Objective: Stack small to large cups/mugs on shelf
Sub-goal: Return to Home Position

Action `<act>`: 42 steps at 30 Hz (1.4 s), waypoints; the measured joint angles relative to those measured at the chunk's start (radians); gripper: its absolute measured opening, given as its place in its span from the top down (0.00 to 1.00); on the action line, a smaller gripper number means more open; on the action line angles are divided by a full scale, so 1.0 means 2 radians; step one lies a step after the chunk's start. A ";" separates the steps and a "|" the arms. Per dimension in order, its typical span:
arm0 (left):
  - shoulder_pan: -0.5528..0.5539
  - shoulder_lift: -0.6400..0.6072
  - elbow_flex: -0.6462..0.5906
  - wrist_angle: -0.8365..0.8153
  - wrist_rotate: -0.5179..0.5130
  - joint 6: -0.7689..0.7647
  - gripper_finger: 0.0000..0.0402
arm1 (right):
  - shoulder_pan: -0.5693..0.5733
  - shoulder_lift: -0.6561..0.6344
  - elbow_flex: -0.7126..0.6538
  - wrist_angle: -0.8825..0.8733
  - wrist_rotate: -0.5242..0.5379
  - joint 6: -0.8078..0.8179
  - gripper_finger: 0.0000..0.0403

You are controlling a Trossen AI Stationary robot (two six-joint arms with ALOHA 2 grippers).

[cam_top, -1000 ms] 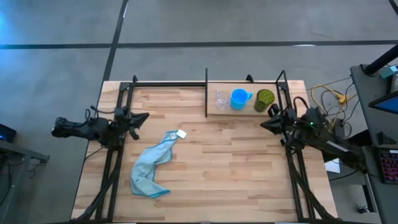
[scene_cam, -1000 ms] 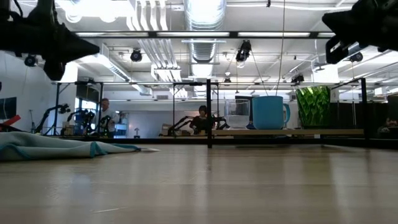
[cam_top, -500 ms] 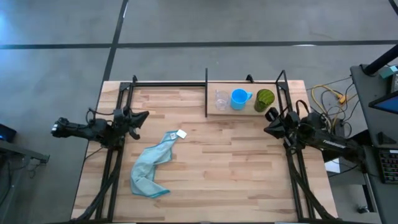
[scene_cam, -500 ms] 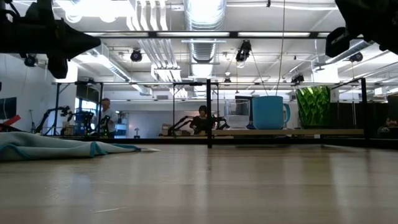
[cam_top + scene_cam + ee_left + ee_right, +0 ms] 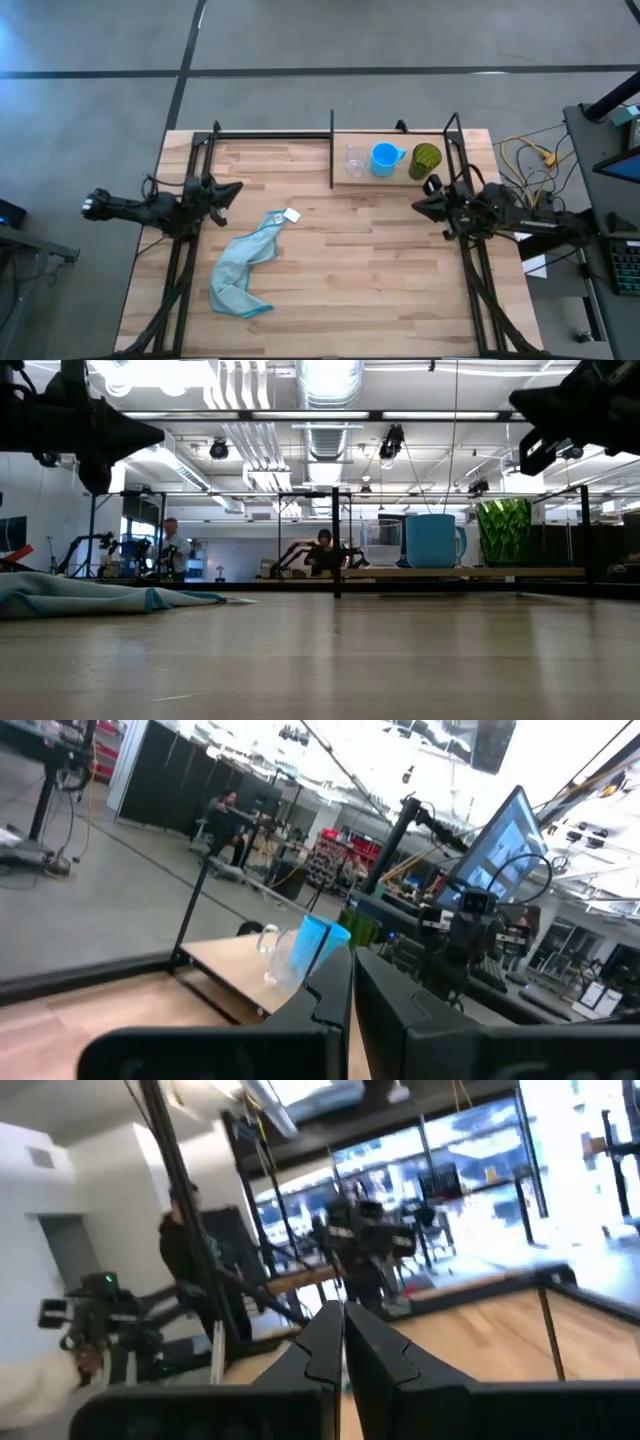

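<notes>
Three cups stand upright in a row on the pale wooden shelf (image 5: 395, 176) at the table's far right: a clear cup (image 5: 356, 160), a blue mug (image 5: 385, 158) with its handle toward the olive-green cup (image 5: 426, 160). They also show in the low view: the clear cup (image 5: 383, 545), the blue mug (image 5: 433, 540) and the green cup (image 5: 505, 532). My left gripper (image 5: 234, 188) is shut and empty above the table's left side. My right gripper (image 5: 418, 205) is shut and empty, just near of the shelf's right end.
A light blue cloth (image 5: 245, 265) with a small white tag lies crumpled on the table's left half. Black metal rods (image 5: 332, 148) frame the shelf and the table's far edge. Cables (image 5: 525, 155) lie off the table's right side. People (image 5: 325, 542) show in the room behind.
My right arm has turned a little, and its gripper has gone a little toward the table's near edge and then toward the left, staying shut just near of the shelf. The cups and the cloth have kept still.
</notes>
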 joint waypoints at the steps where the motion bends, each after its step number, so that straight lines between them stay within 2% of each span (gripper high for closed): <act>1: 0.000 0.004 -0.001 0.000 0.000 -0.006 1.00 | 0.000 0.004 0.000 -0.005 0.003 0.000 0.98; 5: 0.000 0.017 -0.007 0.002 0.002 -0.021 1.00 | 0.000 0.017 0.000 -0.005 0.006 -0.012 0.98; 10: 0.000 0.034 -0.011 -0.003 0.008 -0.037 1.00 | 0.000 0.023 0.000 -0.005 0.056 -0.050 0.98; 14: 0.000 0.045 -0.011 -0.003 0.016 -0.029 1.00 | 0.000 0.022 0.000 -0.006 0.065 -0.058 0.98; 19: 0.000 0.059 -0.012 -0.003 0.015 0.005 1.00 | 0.000 0.023 0.000 -0.010 0.066 -0.053 0.98; 23: 0.002 0.062 -0.012 -0.002 -0.009 0.023 1.00 | 0.000 0.023 0.000 -0.010 0.066 -0.048 0.98; 33: 0.010 0.026 -0.011 0.022 -0.016 0.099 1.00 | 0.000 0.022 0.000 -0.009 0.065 -0.022 0.98; 36: 0.012 0.017 -0.011 0.016 0.012 0.098 1.00 | 0.000 0.022 0.000 -0.009 0.065 -0.022 0.98; 40: 0.018 0.010 -0.011 0.004 0.105 0.057 1.00 | 0.000 0.022 0.000 -0.010 0.065 -0.022 0.98; 42: 0.021 0.009 -0.011 -0.015 0.136 0.035 1.00 | 0.000 0.022 0.000 -0.010 0.065 -0.022 0.98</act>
